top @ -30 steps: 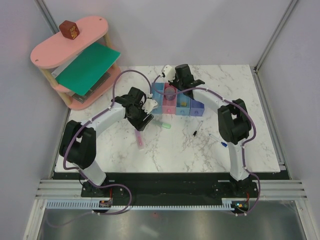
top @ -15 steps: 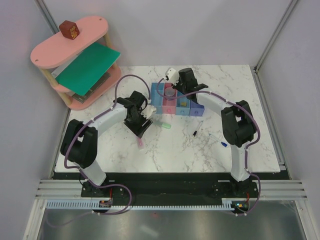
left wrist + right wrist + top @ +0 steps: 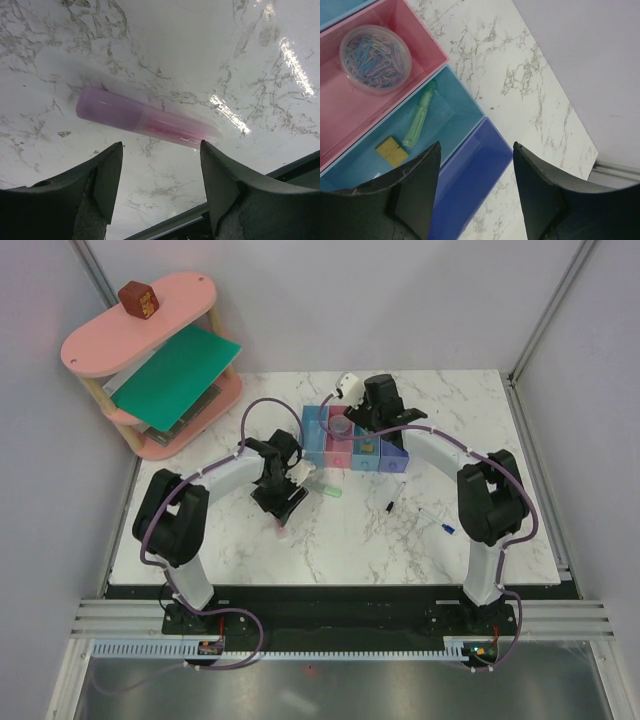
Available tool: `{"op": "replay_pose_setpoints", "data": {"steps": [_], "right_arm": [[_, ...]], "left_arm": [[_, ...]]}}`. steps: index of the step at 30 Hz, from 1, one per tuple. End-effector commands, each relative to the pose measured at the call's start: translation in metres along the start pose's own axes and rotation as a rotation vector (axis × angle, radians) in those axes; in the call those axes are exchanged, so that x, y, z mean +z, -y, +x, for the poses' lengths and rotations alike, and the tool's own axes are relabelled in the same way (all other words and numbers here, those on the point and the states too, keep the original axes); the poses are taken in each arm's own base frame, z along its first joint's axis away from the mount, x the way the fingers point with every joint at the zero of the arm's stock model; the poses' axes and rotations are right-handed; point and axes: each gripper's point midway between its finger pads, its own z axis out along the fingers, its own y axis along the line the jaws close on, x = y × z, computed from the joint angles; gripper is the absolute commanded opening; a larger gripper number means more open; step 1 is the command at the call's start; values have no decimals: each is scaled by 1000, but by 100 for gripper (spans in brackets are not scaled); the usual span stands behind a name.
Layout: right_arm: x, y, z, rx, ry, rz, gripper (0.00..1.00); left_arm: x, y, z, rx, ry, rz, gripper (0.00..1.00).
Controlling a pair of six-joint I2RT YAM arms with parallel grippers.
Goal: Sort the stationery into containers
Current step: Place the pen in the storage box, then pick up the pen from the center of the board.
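Pink marker (image 3: 147, 122) flat on marble table (image 3: 200, 50), left gripper (image 3: 161, 150) hovering just above, fingers (image 3: 100, 175) spread either side, not touching. Right gripper (image 3: 476, 146) likewise spread, holding nothing, above light blue bin (image 3: 447, 122) holding mint stick (image 3: 419, 120) and yellow piece (image 3: 390, 151); clip tub (image 3: 375, 59) in neighbouring pink bin (image 3: 427, 39)

free: table (image 3: 470, 430) right of bins (image 3: 395, 458) | obstacles: perhaps two pens (image 3: 390, 503)

Tabletop (image 3: 200, 50) is showing white with grey veining. Highlighter (image 3: 148, 122) is showing translucent pink. Pink bin (image 3: 350, 117), teal bin (image 3: 451, 111) and blue-violet bin (image 3: 475, 165) are showing plain, unpatterned.
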Motion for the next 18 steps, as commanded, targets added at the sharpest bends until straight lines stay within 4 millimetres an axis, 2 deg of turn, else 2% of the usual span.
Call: {"op": "replay_pose_setpoints", "data": {"steps": [1,7,13,18], "right_arm": [[-31,26,-24,30,69,50,68],[-54,34,-40,56,121,37,69],[-71,38,-46,63,144,31,70],[-78,35,-42,63,140,13,70]], "left_arm": [[6,2,6,-62,-37,-3,70],[15,6,2,-88,-53,25,70],[21,6,-3,-99,-61,33,69],[24,6,-3,-94,-71,25,58]]}}
